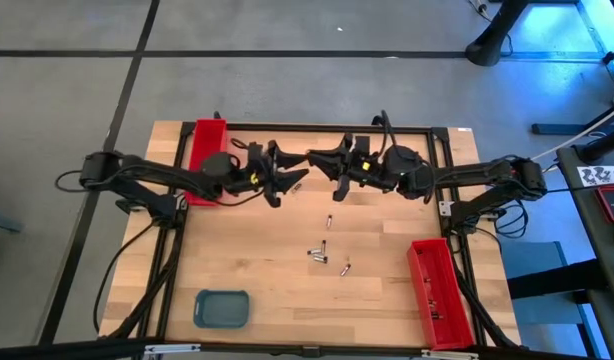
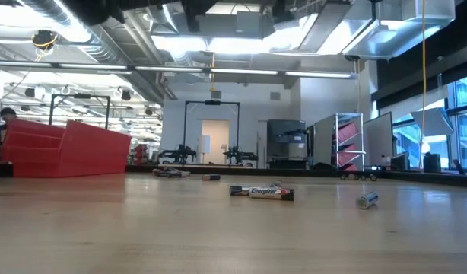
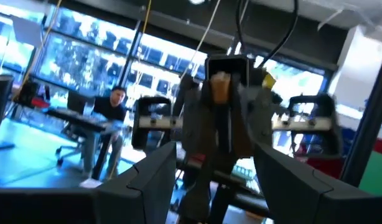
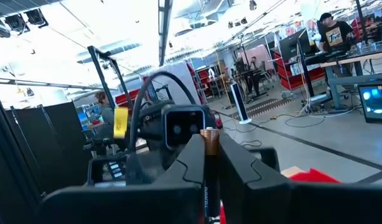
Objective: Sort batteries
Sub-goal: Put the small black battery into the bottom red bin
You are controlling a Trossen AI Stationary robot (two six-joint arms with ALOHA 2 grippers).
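The table carries two red trays: one at the far left, one at the near right. A blue-grey tray sits at the near left edge.

Both arms are raised over the far half of the table, grippers facing each other near the centre line. The left gripper stands released, its fingers half open with nothing between them. The right gripper is clenched on one battery, held upright between the fingers with its coppery end protruding above them.

Some of the remaining batteries lie in the near right tray; the others lie loose on the bare wood at mid-table, well apart from all three trays. In the low view, two labelled cells lie side by side, touching; a silvery cell lies apart from them, end toward the camera; more lie farther back.

Handling, as judged:
- Each cell is rigid, light for either arm, and far smaller than a gripper.
- The metal jacket is smooth; a round body will likely roll if nudged sideways.
- Grip across the mid-length of the cylinder, fingers square to the long axis.
- Separate touching cells, or approach from their free sides, before closing.
- Crushing is unlikely; slipping out endwise is the greater risk.
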